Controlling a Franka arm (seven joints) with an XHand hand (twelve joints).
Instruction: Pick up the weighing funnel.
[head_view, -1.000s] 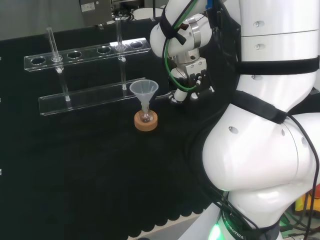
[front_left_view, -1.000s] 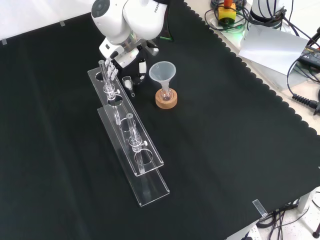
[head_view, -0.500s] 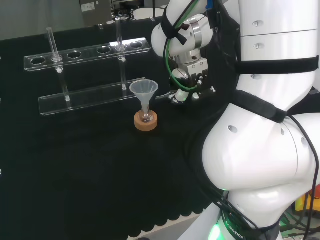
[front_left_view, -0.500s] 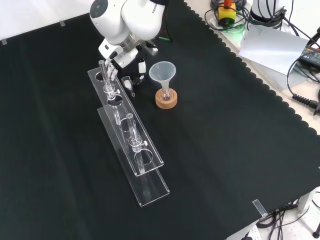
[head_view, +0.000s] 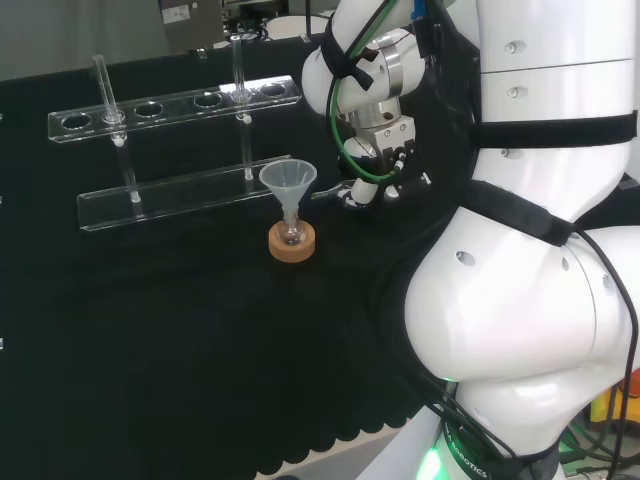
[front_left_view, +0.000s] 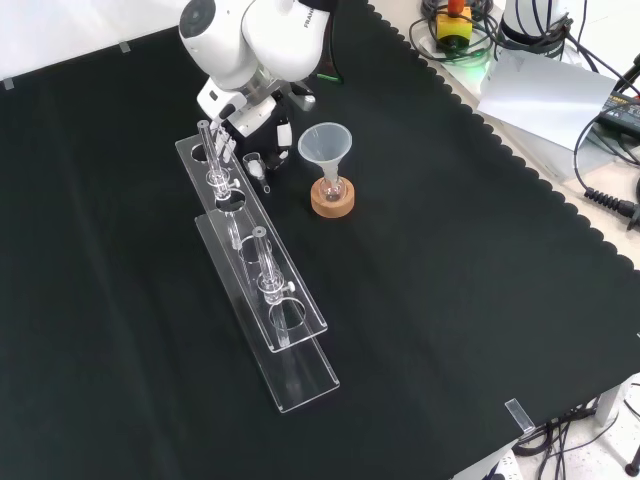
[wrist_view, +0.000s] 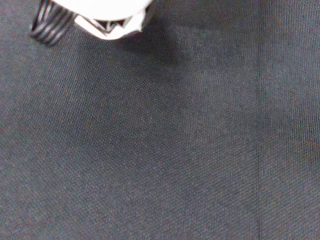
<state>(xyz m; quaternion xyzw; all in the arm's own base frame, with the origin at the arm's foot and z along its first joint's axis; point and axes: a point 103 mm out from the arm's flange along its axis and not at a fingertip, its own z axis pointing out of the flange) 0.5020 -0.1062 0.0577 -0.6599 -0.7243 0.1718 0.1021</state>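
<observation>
In the front view the weighing funnel lies on the black tabletop, just beside the clear test-tube rack and left of the funnel. The hand hangs close above it, with fingers spread downward and holding nothing.

Clear plastic cone funnel, stem in a small flask on round cork ring. Clear acrylic test-tube rack at its 7 o'clock, front view. Black-clothed desk.
</observation>
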